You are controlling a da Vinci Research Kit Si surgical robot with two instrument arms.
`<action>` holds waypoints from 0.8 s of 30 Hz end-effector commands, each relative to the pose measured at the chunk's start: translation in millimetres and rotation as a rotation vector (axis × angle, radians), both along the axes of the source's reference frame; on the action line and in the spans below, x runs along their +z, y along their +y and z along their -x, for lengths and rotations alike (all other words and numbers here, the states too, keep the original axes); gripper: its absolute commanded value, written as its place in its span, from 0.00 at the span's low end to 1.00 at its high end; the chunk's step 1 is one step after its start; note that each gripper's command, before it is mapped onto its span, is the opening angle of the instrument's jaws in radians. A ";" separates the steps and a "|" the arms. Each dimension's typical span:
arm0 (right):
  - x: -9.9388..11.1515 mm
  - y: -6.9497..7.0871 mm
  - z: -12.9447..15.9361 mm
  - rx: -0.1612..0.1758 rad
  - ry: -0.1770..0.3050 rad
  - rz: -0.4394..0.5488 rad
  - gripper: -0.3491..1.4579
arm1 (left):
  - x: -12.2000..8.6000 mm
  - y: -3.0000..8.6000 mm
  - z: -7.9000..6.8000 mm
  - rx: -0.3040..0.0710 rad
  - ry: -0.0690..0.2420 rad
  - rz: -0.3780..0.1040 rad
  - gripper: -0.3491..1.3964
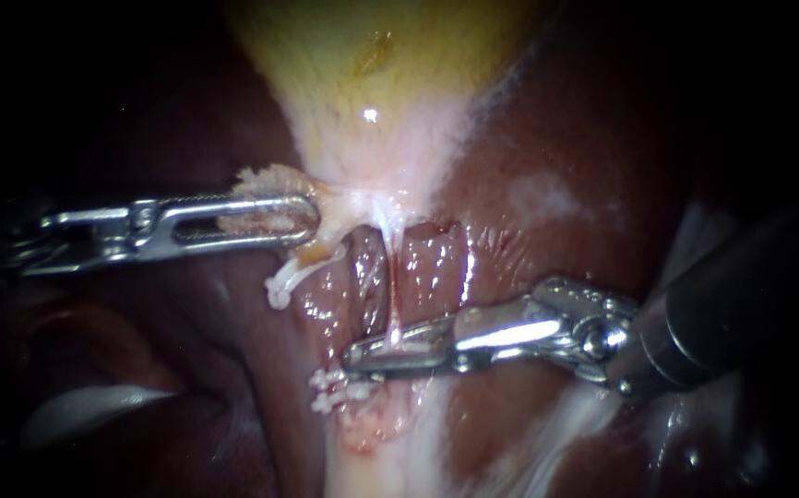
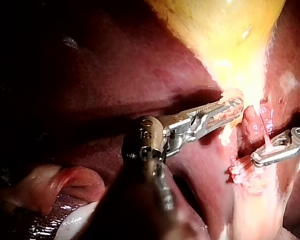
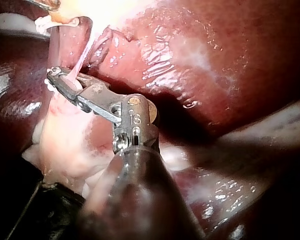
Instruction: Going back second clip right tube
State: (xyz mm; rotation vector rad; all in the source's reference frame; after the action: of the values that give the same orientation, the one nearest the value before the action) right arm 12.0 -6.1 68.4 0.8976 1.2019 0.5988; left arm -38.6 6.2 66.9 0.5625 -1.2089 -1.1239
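The left instrument (image 1: 313, 215) has its jaws clamped on the gallbladder (image 1: 372, 83) just above the tube (image 1: 389, 272). The right instrument (image 1: 351, 358) has its jaws slightly parted, astride that tube.

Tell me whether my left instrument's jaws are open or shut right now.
Shut on tissue: the left instrument clamps a pale tissue flap between both jaws, at the neck of the gallbladder.

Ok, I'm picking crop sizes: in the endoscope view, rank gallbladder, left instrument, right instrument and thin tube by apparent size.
1-2. gallbladder and right instrument: about alike, and its shaft is nearer the camera, so I won't rank them.
3. left instrument.
4. tube, smallest.
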 end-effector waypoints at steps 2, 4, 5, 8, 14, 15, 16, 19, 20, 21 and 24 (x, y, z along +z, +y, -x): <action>0.1 0.0 0.1 0.000 0.000 0.000 0.00 | 0.0 0.0 0.0 -0.001 0.001 0.000 0.00; 0.1 0.1 0.2 -0.002 0.002 0.005 0.00 | 0.0 0.0 0.0 0.000 0.001 0.000 0.00; 0.1 0.1 0.2 -0.003 0.004 0.011 0.00 | 0.0 0.0 0.0 0.000 0.001 0.000 0.00; 0.1 0.1 0.3 -0.011 0.027 0.097 0.20 | 0.0 0.0 0.0 -0.001 0.001 0.000 0.00; 0.1 0.1 -0.1 -0.002 0.038 0.175 0.44 | 0.0 0.0 0.0 -0.001 0.001 0.000 0.00; 0.1 0.1 -0.2 0.005 0.032 0.190 0.45 | 0.0 0.0 0.0 -0.001 0.001 0.000 0.00; 0.2 0.2 -0.3 0.011 0.027 0.198 0.46 | 0.0 -0.1 0.0 -0.001 0.001 0.000 0.00; 0.2 0.2 -0.4 0.017 0.022 0.231 0.47 | 0.0 -0.1 0.0 -0.001 0.001 0.001 0.00; 0.2 0.1 -0.4 0.017 0.022 0.231 0.47 | 0.0 -0.1 0.0 -0.001 0.001 0.001 0.00; 0.2 0.1 -0.3 0.015 0.024 0.242 0.47 | 0.0 -0.1 0.0 -0.001 0.001 0.001 0.00; 0.1 0.0 -0.2 0.016 0.023 0.243 0.47 | 0.0 -0.1 0.0 -0.001 0.001 0.001 0.00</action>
State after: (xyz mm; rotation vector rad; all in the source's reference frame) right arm 12.1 -6.2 68.5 0.6944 1.2739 0.4411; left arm -38.6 6.1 66.9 0.5609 -1.2086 -1.1244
